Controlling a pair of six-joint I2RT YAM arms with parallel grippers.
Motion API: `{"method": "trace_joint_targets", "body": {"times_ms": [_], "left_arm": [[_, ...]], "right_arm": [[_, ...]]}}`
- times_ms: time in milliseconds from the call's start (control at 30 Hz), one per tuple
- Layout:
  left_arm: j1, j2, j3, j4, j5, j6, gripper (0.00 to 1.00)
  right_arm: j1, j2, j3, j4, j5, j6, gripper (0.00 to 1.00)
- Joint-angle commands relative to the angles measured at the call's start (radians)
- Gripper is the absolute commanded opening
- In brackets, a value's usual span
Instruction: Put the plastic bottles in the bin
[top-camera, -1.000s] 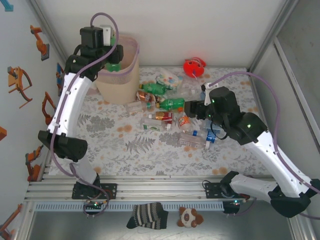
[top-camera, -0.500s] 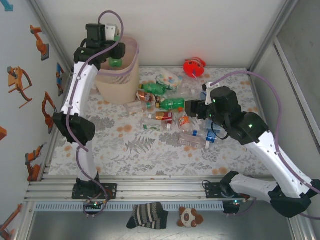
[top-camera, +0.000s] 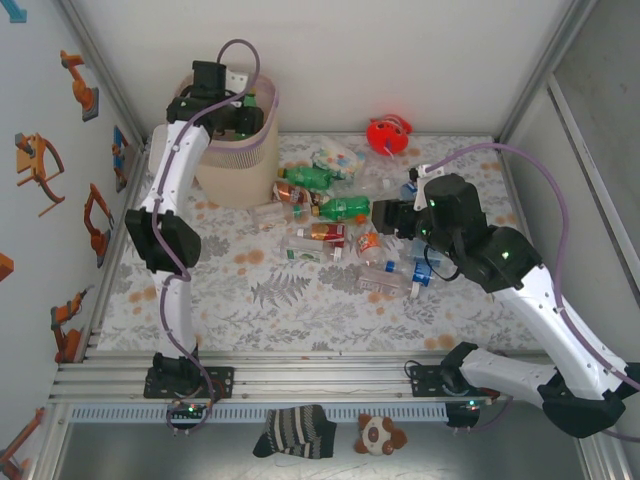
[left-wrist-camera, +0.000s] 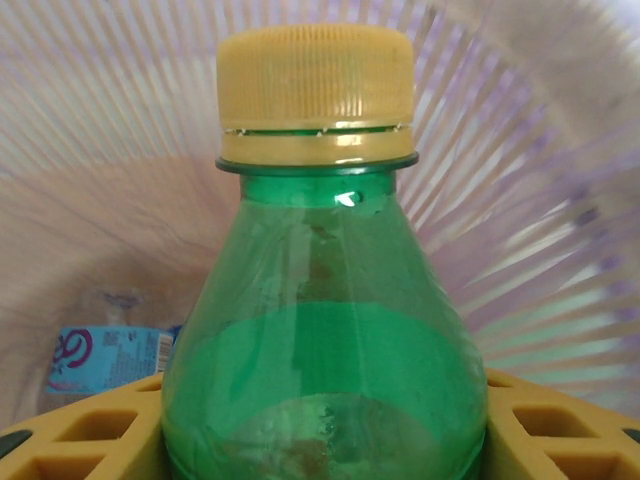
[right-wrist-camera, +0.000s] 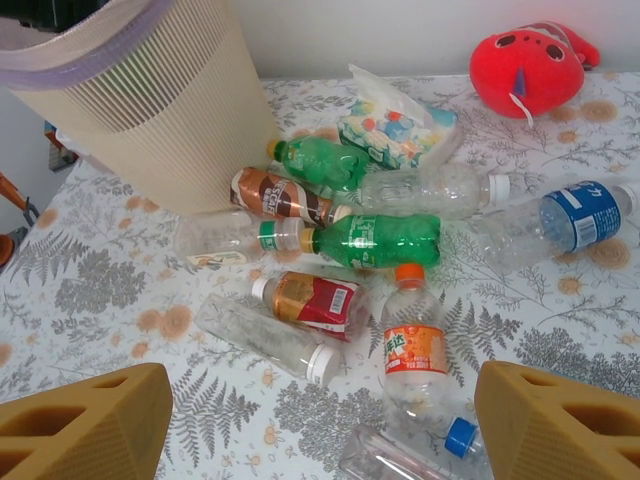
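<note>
A green plastic bottle (left-wrist-camera: 320, 340) with a yellow cap is clamped between the yellow fingers (left-wrist-camera: 80, 440) of my left gripper (left-wrist-camera: 320, 440), which is shut on it. It hangs inside the mouth of the pale pink bin (top-camera: 235, 165), with the ribbed wall (left-wrist-camera: 520, 200) all around. A blue-labelled bottle (left-wrist-camera: 105, 360) lies at the bottom. My right gripper (right-wrist-camera: 320, 430) is open and hovers above the pile of plastic bottles (top-camera: 335, 225). Below it lie an orange-labelled bottle (right-wrist-camera: 413, 345), a red-labelled one (right-wrist-camera: 315, 300), a clear one (right-wrist-camera: 265, 340) and a green one (right-wrist-camera: 375, 240).
A red round toy (right-wrist-camera: 535, 65) sits at the far right of the patterned table. A white-green packet (right-wrist-camera: 395, 125) lies among the bottles next to the bin (right-wrist-camera: 150, 110). More bottles, one green (right-wrist-camera: 320, 160) and one blue-labelled (right-wrist-camera: 575, 215), lie further back.
My left arm has carried the green bottle from over the bin's left rim down into its opening. The right arm has hardly moved.
</note>
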Motion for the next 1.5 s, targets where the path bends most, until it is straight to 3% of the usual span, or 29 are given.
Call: {"method": "trace_joint_targets", "body": {"times_ms": [0,533,800,1167,1467], "left_arm": [[0.007,0.016,0.039,-0.070,0.019,0.002,0.52],[0.023,0.137,0.104,-0.142,0.094,-0.121,0.50],[0.026,0.201,0.104,-0.165,0.100,-0.110,0.50],[0.049,0.257,0.099,-0.220,0.075,-0.102,0.59],[0.051,0.167,0.101,-0.160,0.088,-0.105,0.73]], "right_arm": [[-0.004,-0.009,-0.003,0.003,0.009,0.022,0.78],[-0.004,-0.018,-0.038,0.025,-0.013,0.048,0.78],[-0.004,-0.038,-0.048,0.018,-0.002,0.049,0.78],[-0.004,-0.035,-0.044,0.023,-0.004,0.055,0.78],[-0.004,-0.022,-0.030,0.028,-0.012,0.056,0.77]]}}
